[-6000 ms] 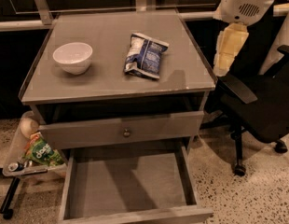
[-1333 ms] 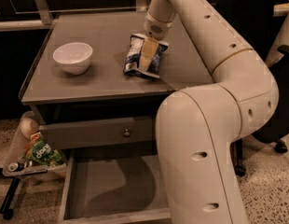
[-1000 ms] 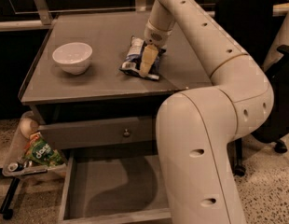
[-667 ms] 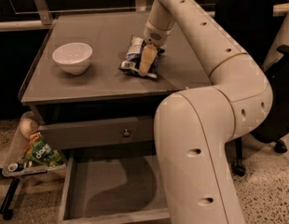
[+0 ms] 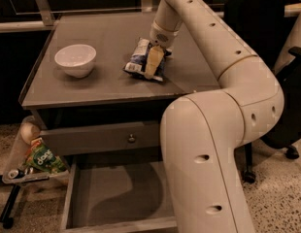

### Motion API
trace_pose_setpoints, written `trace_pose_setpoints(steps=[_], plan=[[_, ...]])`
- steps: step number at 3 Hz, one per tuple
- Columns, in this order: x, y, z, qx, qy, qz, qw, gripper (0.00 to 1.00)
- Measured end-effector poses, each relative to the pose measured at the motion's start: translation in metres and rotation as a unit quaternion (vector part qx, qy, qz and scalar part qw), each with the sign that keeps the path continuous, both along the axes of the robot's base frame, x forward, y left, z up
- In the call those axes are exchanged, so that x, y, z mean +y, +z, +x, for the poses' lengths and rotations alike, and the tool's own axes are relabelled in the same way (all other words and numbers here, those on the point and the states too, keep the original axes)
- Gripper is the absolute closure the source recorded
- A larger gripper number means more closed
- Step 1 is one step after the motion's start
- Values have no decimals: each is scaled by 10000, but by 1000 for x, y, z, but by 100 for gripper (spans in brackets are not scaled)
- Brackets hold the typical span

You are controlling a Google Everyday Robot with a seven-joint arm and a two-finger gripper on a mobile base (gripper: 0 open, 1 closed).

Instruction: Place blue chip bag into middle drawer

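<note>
Tool (image 5: 152, 68) is down on the blue chip bag (image 5: 139, 58) and touching it. How far it is open, and whether it grips the bag, cannot be told. The bag lies near the middle of the grey worktop (image 5: 102, 38), right of a white bowl (image 5: 75, 59). Below, the middle drawer (image 5: 116, 193) stands pulled out. The room floor (image 5: 281, 198) is speckled, and a black office chair (image 5: 259, 13) stands at right.
</note>
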State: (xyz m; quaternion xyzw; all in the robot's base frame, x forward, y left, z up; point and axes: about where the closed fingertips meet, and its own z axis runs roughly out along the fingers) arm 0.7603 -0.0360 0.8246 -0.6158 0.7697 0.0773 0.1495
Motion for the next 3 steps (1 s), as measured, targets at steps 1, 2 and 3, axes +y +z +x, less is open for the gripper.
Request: trace_pose_setpoints(steps=[1, 2, 3], plan=[[0, 4, 0, 0, -1, 0, 10000, 100], [-10, 29, -8, -186, -156, -3, 9997, 100], [-23, 58, -43, -436, -282, -2, 9986, 100]])
